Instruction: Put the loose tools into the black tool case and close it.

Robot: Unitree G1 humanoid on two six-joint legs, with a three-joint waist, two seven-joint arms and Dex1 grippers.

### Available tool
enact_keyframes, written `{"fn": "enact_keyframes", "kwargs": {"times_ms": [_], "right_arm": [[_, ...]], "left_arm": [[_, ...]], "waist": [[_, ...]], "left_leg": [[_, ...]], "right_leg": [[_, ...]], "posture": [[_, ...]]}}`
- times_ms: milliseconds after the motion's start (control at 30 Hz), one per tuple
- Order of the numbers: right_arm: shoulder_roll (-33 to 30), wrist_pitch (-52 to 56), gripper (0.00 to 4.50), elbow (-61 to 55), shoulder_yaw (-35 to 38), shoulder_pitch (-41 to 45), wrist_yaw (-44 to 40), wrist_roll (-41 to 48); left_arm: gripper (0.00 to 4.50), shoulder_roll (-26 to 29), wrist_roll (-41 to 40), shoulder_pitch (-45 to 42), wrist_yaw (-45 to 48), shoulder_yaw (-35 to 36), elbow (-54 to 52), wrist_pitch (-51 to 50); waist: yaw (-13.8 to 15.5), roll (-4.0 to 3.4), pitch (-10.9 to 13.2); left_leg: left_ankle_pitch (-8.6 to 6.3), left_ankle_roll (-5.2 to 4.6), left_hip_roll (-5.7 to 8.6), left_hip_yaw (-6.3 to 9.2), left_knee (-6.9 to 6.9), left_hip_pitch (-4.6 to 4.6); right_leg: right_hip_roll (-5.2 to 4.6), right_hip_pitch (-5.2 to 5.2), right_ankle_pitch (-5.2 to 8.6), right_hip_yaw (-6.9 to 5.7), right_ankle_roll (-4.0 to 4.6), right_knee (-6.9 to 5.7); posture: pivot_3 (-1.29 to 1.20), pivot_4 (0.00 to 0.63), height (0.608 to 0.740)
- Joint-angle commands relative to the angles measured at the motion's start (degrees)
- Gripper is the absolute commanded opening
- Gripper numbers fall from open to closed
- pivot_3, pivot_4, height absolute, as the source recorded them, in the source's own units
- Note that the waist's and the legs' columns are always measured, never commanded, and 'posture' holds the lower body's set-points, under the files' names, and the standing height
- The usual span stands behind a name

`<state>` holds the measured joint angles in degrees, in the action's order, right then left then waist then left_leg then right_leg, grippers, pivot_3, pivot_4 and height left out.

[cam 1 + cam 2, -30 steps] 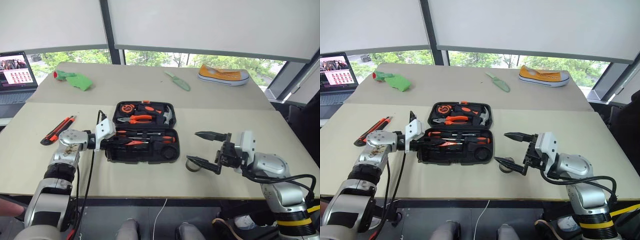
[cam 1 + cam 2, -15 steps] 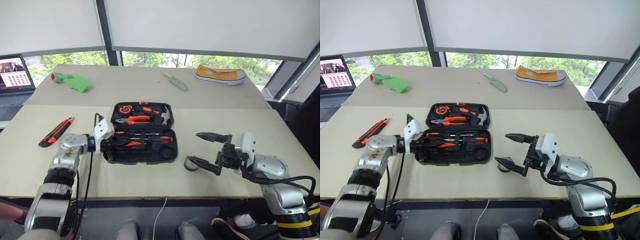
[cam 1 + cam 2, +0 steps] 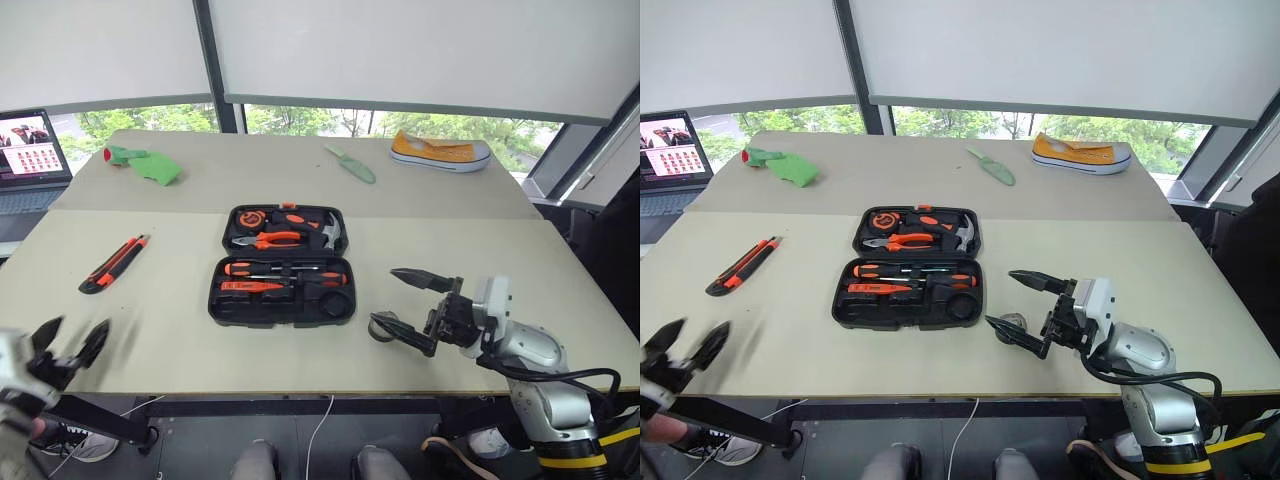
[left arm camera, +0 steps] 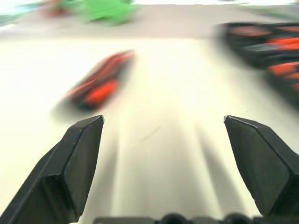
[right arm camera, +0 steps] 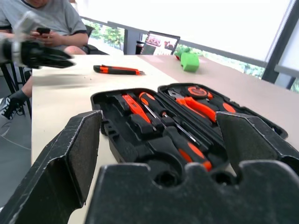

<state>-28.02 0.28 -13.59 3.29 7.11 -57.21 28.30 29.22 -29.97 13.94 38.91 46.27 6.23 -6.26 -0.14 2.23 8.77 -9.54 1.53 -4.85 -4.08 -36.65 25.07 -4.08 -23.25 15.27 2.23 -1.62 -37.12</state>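
Table (image 3: 150,320) seen from the head camera, near to far. At 8 o'clock, at the near edge, the left gripper (image 3: 70,345) hangs with its fingers apart and nothing between them, motion-blurred. At 4 o'clock the right gripper (image 3: 412,311) stands with its jaws spread wide, also empty; the small grey tape roll (image 3: 383,326) lies on the table just under its lower finger, though contact cannot be told. At centre, the black case (image 3: 283,277) lies fully open, both halves flat on the table. The near half holds two orange-and-black screwdrivers (image 3: 262,269) in slots, with a slim orange tool (image 3: 245,286) beside them; the far half holds pliers (image 3: 268,239) and a hammer (image 3: 330,231). At 9 o'clock from the case, well apart from it, the utility knife (image 3: 113,263) lies loose on the table, slanted. Farther, on the second table: a green cloth (image 3: 147,162) at 11 o'clock, a green trowel (image 3: 352,162) at 12 o'clock, a yellow shoe (image 3: 441,152) at 1 o'clock. A laptop (image 3: 32,150) stands at the far left edge. In the right wrist view a seated person (image 5: 44,23) shows beyond the table, holding a phone.
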Motion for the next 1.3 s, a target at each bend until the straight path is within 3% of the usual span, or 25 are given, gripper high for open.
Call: {"fn": "enact_keyframes", "kwargs": {"times_ms": [33, 200, 433, 567, 767, 1000, 1033, 1067, 1267, 1300], "right_arm": [[1.43, -2.84, 4.50, -1.04, 0.62, 1.14, 0.75, 0.44], [2.39, -2.02, 4.50, -2.18, -0.22, 1.98, 1.17, 1.05], [2.32, -0.71, 4.50, -2.74, -1.46, 3.37, 2.05, 0.65], [1.83, -0.47, 4.50, -2.70, -1.40, 3.02, 2.69, 0.17], [1.61, -0.45, 4.50, -2.61, -1.47, 3.25, 3.82, -0.50], [0.61, -0.04, 4.50, -4.42, -0.30, 0.87, 5.19, -0.44], [0.45, -0.02, 4.50, -4.69, -0.10, 0.49, 5.47, -0.41], [0.34, 0.00, 4.50, -4.85, 0.01, 0.27, 5.67, -0.38], [-0.07, -0.08, 4.50, -4.89, 0.47, -0.43, 6.29, -0.26], [-0.06, -0.10, 4.50, -4.85, 0.45, -0.48, 6.29, -0.29]], "left_arm": [[4.47, -1.44, -2.56, 3.11, -4.51, 4.47, -2.09, -0.65], [4.47, 0.94, -3.80, 1.35, -8.27, 2.92, -2.52, -5.77], [4.47, 17.16, -1.18, -18.11, -6.23, -9.25, 8.00, -22.08], [4.47, 23.65, 6.67, -33.94, -4.44, -19.94, 22.93, -21.75], [4.47, 23.46, 18.83, -58.33, -3.45, -32.80, 50.19, -14.61], [4.47, 21.48, 25.66, -68.91, -6.09, -37.65, 64.39, -12.40], [3.95, 21.59, 25.98, -69.20, -6.28, -37.67, 65.21, -12.79], [3.76, 21.68, 26.19, -69.39, -6.28, -37.62, 65.75, -12.96], [1.53, 23.57, 24.02, -66.42, -3.82, -33.84, 66.25, -9.94], [1.51, 23.37, 22.80, -65.95, -1.54, -32.65, 65.68, -8.13]], "waist": [[0.03, 0.08, -0.05], [0.40, 0.21, -0.13], [0.76, 0.40, -0.24], [0.51, 0.41, -0.25], [0.46, 0.47, -0.24], [0.32, 0.49, -0.22], [0.25, 0.49, -0.22], [0.17, 0.50, -0.22], [0.02, 0.50, -0.22], [-0.11, 0.50, -0.21]], "left_leg": [[-0.01, 0.01, 0.01, -0.01, 0.00, -0.02], [-0.03, 0.04, 0.02, -0.05, 0.00, -0.04], [-0.02, 0.10, -0.01, -0.09, 0.02, -0.03], [-0.01, 0.08, 0.01, -0.19, 0.03, -0.03], [0.31, -0.39, 0.01, -0.18, 0.39, 0.08], [0.29, -0.37, 0.01, -0.18, 0.53, 0.15], [0.29, -0.37, 0.01, -0.18, 0.53, 0.15], [0.29, -0.37, 0.01, -0.17, 0.52, 0.15], [0.30, -0.37, 0.01, -0.17, 0.43, 0.14], [0.30, -0.37, 0.01, -0.17, 0.43, 0.14]], "right_leg": [[-0.02, 0.00, 0.05, -0.02, 0.09, 0.01], [-0.15, -0.06, 0.07, -0.16, 0.13, 0.01], [-0.30, -0.02, -0.02, -0.50, 0.20, 0.02], [-0.30, 0.01, -0.05, -0.48, 0.02, 0.02], [-0.12, -0.05, -0.11, -0.47, -0.16, 0.01], [-0.10, -0.11, -0.05, -0.46, -0.25, 0.05], [-0.10, -0.11, -0.04, -0.46, -0.25, 0.05], [-0.10, -0.12, -0.04, -0.46, -0.25, 0.04], [-0.12, -0.09, -0.05, -0.46, -0.25, -0.01], [-0.13, -0.09, -0.05, -0.46, -0.25, -0.02]], "posture": [[0.00, 0.150, 0.740], [0.00, 0.150, 0.740], [0.00, 0.150, 0.740], [0.00, 0.150, 0.740], [0.00, 0.150, 0.740], [0.00, 0.150, 0.740], [0.00, 0.150, 0.740], [0.00, 0.150, 0.740], [0.00, 0.150, 0.740], [0.00, 0.150, 0.740]]}}
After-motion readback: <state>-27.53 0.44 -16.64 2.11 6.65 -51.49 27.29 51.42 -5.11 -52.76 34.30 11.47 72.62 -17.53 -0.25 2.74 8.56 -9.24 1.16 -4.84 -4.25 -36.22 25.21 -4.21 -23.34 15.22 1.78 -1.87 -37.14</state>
